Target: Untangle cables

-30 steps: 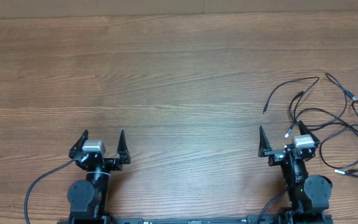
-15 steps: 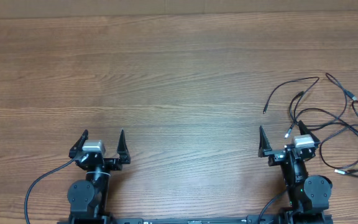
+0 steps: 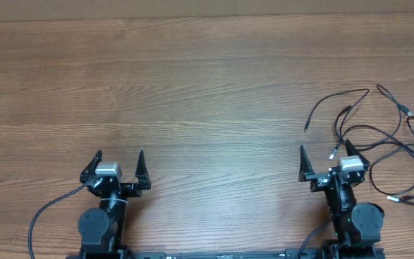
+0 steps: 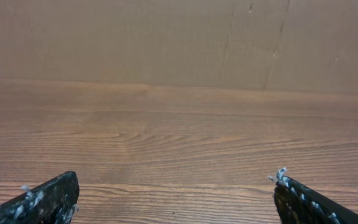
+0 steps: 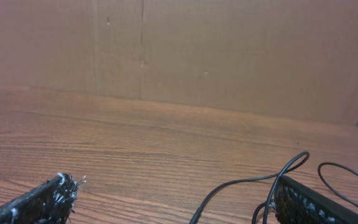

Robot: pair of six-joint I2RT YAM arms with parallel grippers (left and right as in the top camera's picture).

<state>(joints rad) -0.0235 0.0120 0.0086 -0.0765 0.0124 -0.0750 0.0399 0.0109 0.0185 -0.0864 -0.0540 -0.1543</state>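
Observation:
Several thin black cables [image 3: 390, 140] lie tangled on the wooden table at the right, with small plug ends, some silver-tipped. My right gripper [image 3: 325, 158] is open and empty at the table's near edge, just left of the tangle. One cable loops past its right finger in the right wrist view [image 5: 260, 180]. My left gripper [image 3: 119, 160] is open and empty at the near left, far from the cables. Its wide-apart fingers [image 4: 173, 193] frame bare wood.
A brown cardboard wall [image 4: 179, 43] stands along the far edge of the table [image 3: 192, 86]. Thick black arm cables [image 3: 45, 212] run off the near edge by each arm base.

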